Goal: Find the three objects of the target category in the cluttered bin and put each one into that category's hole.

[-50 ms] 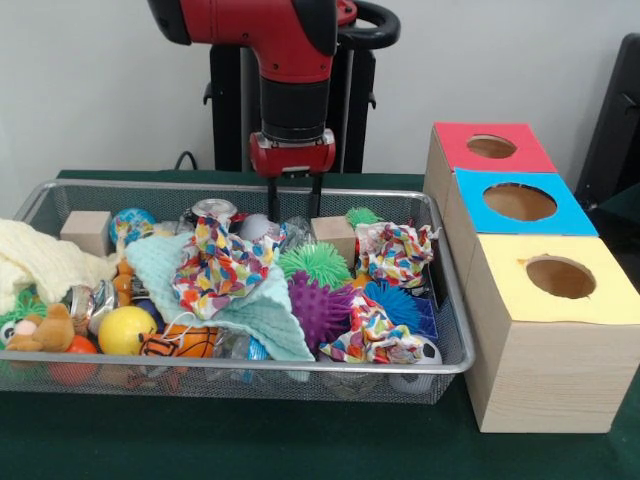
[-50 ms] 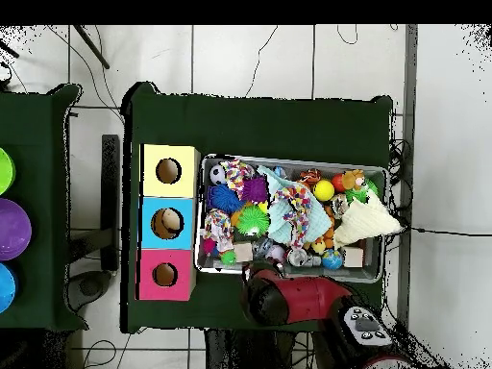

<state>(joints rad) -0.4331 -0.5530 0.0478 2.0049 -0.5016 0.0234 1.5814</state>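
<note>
My gripper (image 1: 295, 203) hangs open over the back of the wire mesh bin (image 1: 230, 369), its two black fingers (image 1: 272, 200) just above the clutter with nothing between them. Below it lie a multicoloured patterned cloth (image 1: 215, 265), a pale ball (image 1: 256, 226) and a wooden block (image 1: 335, 236). Two more patterned cloths (image 1: 396, 250) (image 1: 370, 335) sit at the right of the bin. Green (image 1: 313, 263), purple (image 1: 318, 305) and blue (image 1: 395, 300) spiky balls lie in the middle. In the overhead view the red arm (image 2: 293, 293) covers the gripper.
Beside the bin stand three wooden boxes with round holes in their tops: red (image 1: 455, 140), blue (image 1: 470, 190), yellow (image 1: 500, 270). The bin also holds a teal cloth (image 1: 270, 315), a cream cloth (image 1: 40, 260), a yellow ball (image 1: 125, 330), a small basketball (image 1: 185, 340) and a teddy (image 1: 45, 330).
</note>
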